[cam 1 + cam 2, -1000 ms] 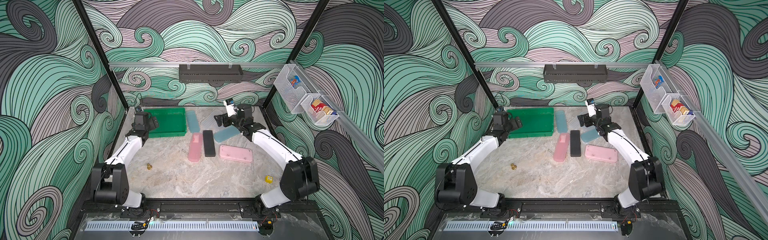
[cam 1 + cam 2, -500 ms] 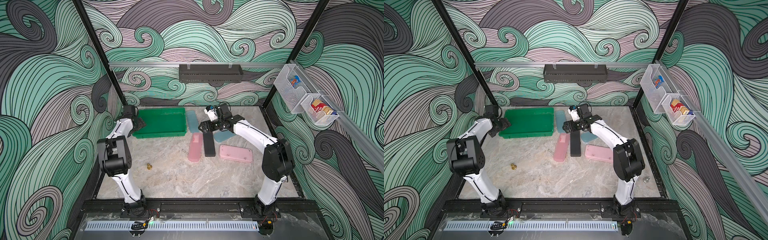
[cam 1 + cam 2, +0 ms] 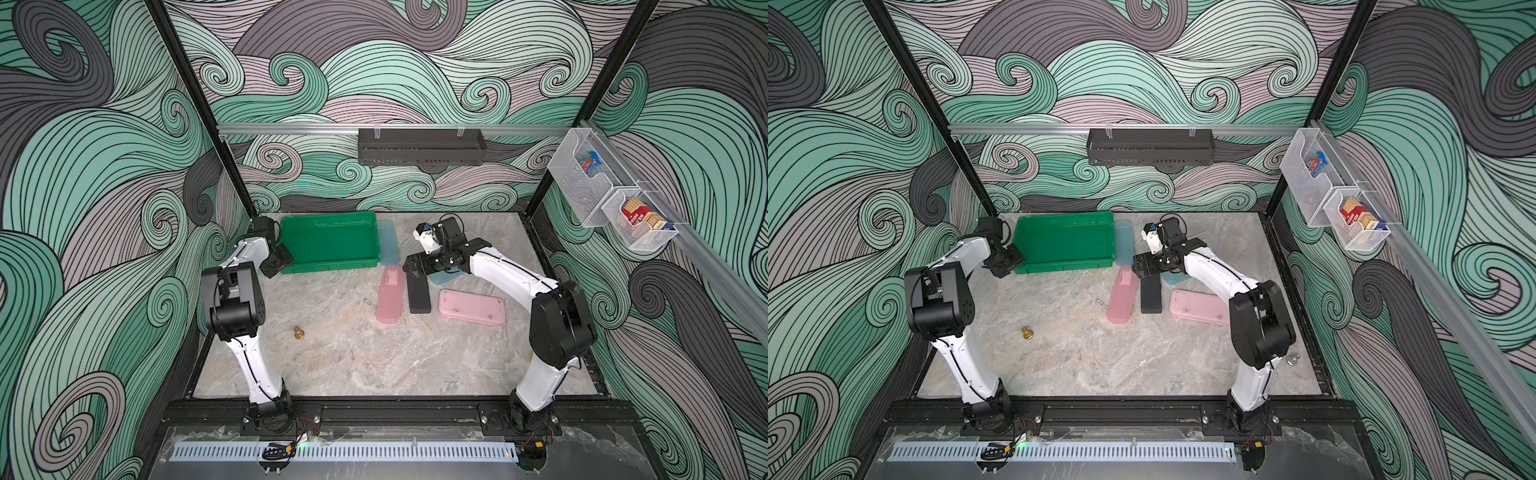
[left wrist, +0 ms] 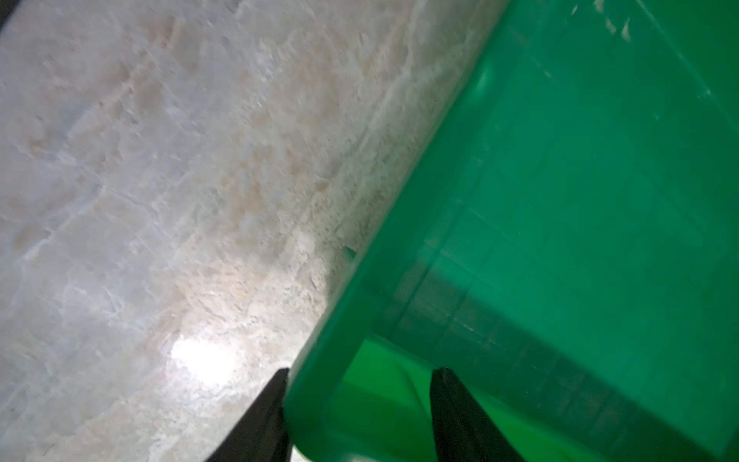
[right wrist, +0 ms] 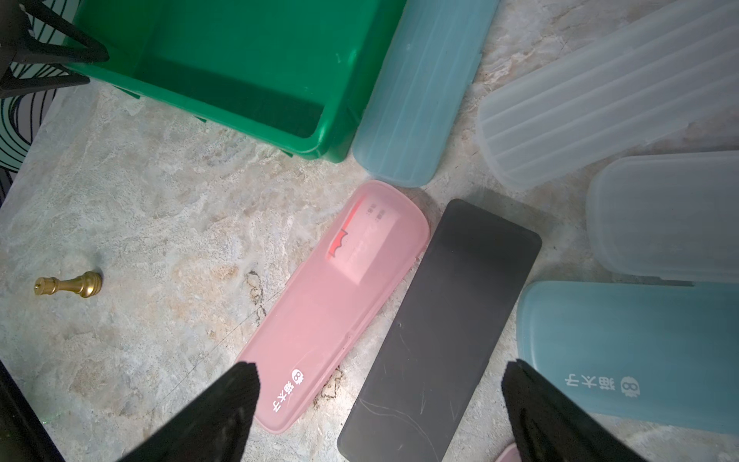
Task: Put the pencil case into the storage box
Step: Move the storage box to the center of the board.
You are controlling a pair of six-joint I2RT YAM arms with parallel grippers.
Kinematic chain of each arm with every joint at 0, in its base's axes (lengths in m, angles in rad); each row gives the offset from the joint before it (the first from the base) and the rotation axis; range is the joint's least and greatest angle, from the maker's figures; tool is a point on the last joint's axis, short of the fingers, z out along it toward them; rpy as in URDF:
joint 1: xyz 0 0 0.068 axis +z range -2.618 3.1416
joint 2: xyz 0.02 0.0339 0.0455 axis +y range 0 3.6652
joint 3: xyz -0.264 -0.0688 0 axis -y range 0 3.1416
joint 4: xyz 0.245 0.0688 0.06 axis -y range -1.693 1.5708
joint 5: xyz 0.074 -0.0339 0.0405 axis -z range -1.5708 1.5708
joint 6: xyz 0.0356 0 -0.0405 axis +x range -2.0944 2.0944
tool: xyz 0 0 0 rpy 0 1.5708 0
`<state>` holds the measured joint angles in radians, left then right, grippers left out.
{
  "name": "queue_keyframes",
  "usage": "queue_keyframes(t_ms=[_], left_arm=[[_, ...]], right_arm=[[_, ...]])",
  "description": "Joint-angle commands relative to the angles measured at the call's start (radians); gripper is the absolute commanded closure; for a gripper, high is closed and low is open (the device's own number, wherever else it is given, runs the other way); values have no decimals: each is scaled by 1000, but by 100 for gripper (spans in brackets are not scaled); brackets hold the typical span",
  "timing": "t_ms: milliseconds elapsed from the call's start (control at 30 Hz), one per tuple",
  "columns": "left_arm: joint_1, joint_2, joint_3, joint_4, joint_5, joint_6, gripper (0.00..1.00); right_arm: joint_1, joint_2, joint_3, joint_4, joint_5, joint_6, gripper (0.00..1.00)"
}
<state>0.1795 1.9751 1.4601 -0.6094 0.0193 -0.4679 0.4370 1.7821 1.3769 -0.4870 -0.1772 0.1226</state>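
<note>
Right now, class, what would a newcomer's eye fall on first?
The bright green storage box at the table's back left, the left claw closing on its near corner. Beside it, pencil cases lie fanned out, the open right claw above the pink case and black case.

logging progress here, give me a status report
Left tool closing on storage box rim. Right tool open over black pencil case, nothing held. Box empty. Blue case lies along box side.
</note>
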Motion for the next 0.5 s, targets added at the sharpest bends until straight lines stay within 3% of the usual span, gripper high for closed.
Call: queue_keyframes(t_ms=[0,167,367,467], left_arm=[[-50,-25,12,-62,-17,41,47],[-67,-63,-42,-70,-29,52,50],[-91,-90,-79,-67,-37,54,50],[-109,-99,-91,-70,-45,51,43]], right_arm=[[-3,-34,-10,-4,10,2,1],[-2,13,42,2,-16,8,1],[9,180,217,-2,-81,40,1],[11,237,259,-17,-63,50,1]])
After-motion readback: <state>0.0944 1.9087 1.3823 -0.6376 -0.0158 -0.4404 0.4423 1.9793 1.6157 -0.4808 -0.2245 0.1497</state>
